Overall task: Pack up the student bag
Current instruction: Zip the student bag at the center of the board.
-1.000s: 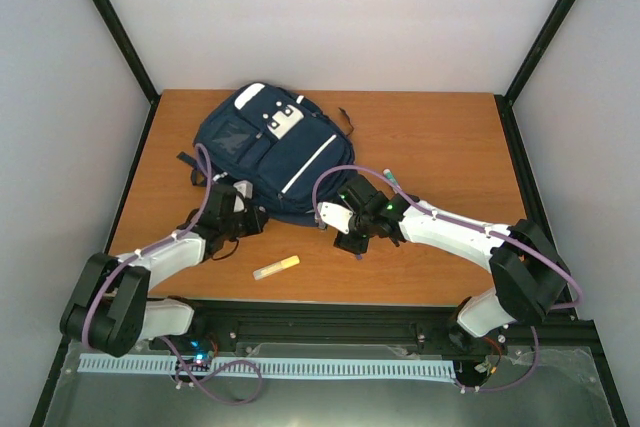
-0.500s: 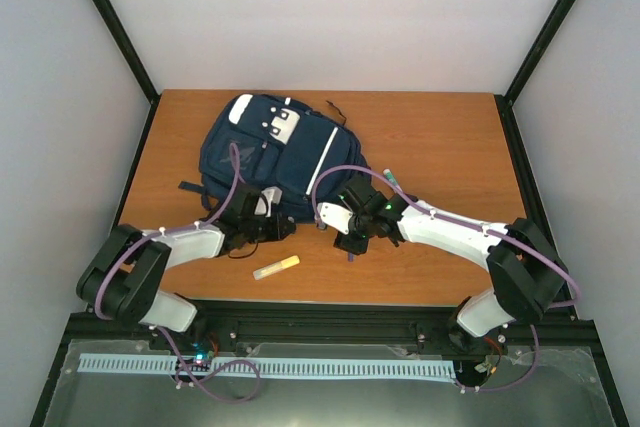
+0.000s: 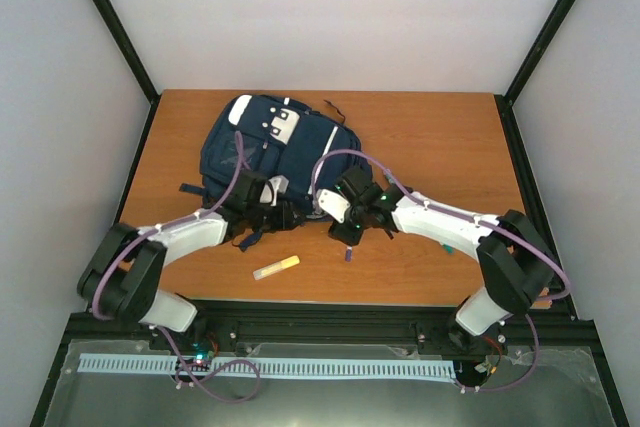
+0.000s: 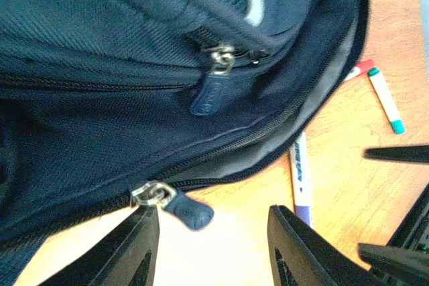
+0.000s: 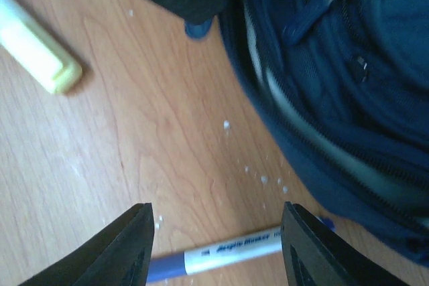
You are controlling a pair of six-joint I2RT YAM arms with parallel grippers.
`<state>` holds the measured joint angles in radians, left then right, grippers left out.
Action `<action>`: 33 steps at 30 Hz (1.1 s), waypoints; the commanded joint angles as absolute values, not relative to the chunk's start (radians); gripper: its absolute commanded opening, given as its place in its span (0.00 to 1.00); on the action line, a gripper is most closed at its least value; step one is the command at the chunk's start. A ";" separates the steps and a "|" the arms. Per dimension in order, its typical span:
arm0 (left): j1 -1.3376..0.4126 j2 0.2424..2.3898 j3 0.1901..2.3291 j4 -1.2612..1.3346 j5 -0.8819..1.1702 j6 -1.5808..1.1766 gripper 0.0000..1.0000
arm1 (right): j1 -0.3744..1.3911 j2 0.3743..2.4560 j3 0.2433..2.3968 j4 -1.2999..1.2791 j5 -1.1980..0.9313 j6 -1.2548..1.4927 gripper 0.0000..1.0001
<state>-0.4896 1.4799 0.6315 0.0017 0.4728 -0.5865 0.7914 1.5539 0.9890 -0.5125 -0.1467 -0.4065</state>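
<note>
Confirm the bag flat on the worktop, zip seemingly part open along its near edge. Note the left end effector spread and empty with the lower zip pull at its fingertips, and the right end effector spread and empty above the blue pen just beside the bag. Expect a closure on the pull to miss or snag loose fabric, dragging the soft bag rather than widening its opening. Guard against rolling the pen under the bag's edge, and against collision between both end effectors crowded at that edge.
</note>
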 commanded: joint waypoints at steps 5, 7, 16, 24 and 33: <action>-0.481 1.242 0.704 -0.368 0.149 -0.641 0.58 | 0.789 1.708 1.168 -0.510 -0.256 -0.233 0.49; -0.466 1.209 0.700 -0.402 0.068 -0.708 0.60 | 0.798 1.761 1.215 -0.509 -0.272 -0.200 0.47; -0.375 1.223 0.646 -0.273 0.121 -0.943 0.57 | 0.839 1.924 1.337 -0.490 -0.242 -0.092 0.43; -0.367 1.378 0.612 -0.011 0.322 -1.069 0.51 | 0.841 1.982 1.376 -0.486 -0.265 -0.048 0.48; -0.390 1.467 0.611 0.025 0.343 -1.080 0.45 | 0.841 1.977 1.345 -0.452 -0.249 -0.039 0.48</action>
